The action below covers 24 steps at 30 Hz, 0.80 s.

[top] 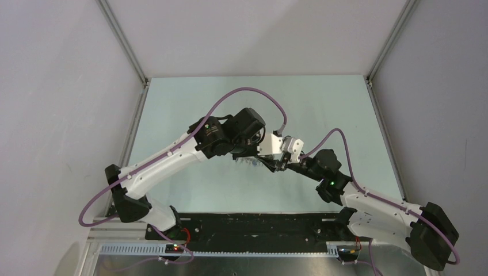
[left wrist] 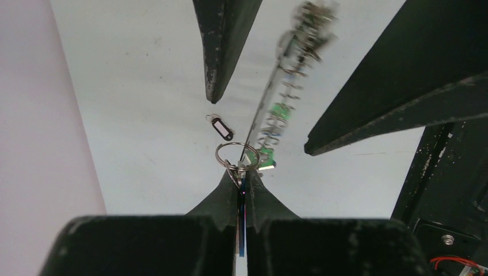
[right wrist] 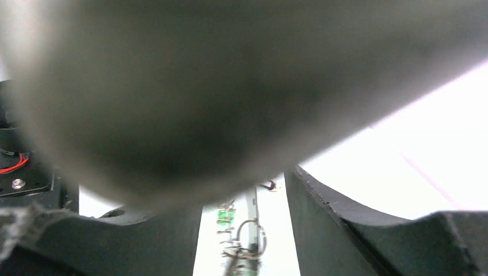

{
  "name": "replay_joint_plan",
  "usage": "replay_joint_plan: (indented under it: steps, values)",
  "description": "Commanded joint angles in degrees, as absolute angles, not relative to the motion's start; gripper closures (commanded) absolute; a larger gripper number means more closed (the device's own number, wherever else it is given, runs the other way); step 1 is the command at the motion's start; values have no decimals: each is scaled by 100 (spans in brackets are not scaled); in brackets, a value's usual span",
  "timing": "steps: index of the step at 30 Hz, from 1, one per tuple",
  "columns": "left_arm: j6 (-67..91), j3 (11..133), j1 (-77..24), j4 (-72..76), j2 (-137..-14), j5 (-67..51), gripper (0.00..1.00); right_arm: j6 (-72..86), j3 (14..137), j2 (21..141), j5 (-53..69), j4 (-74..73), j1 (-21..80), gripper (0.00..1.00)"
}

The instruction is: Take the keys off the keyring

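One blue key (left wrist: pixel 242 214) clamped in left end effector (left wrist: pixel 239 179) above surface (left wrist: pixel 144 86); keyring (left wrist: pixel 266 98) edge-on mid-air, keys (left wrist: pixel 280 111) strung along it. Right end effector (left wrist: pixel 260 125) spread wide, fingers (left wrist: pixel 216 52) either side of keyring.

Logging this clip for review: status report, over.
Left tool shut on blue key. Right tool open, straddling keyring. Black tag on table, clear of both.

Your left arm (top: pixel 164 158) and right arm (top: pixel 374 202) wear white shells with black joints; a purple cable (top: pixel 241 90) loops along each (green light (top: pixel 332 184) on the right), and the black fingers (left wrist: pixel 221 52) look scuffed.
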<state>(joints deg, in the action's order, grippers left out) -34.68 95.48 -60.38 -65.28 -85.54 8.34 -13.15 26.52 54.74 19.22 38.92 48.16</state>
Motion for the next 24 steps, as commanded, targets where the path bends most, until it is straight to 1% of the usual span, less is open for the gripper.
replay_joint_plan:
  steps: [1, 8, 11, 17, 21, 24]
  values:
    - [-3185, 9707, -6074, -6306, -8279, 667, 100, -1522, 2778, 5235, 1691, 3824, 4726, 43]
    - [-2699, 9616, -6075, -6356, -8174, 285, 100, -1936, 2657, 4893, 1730, 3418, 4606, 46]
    - [-2460, 9664, -6074, -6411, -8257, 189, 100, -2035, 2530, 4717, 2112, 3486, 4579, 46]
    - [-2060, 9903, -6074, -6594, -8525, 49, 100, -2124, 2409, 4618, 2826, 3564, 4643, 53]
    - [-1995, 9969, -6078, -6639, -8564, -169, 100, -2158, 2409, 4659, 3074, 3568, 4732, 52]
    - [-2004, 9975, -6078, -6638, -8531, -253, 100, -2111, 2417, 4732, 2963, 3650, 4752, 47]
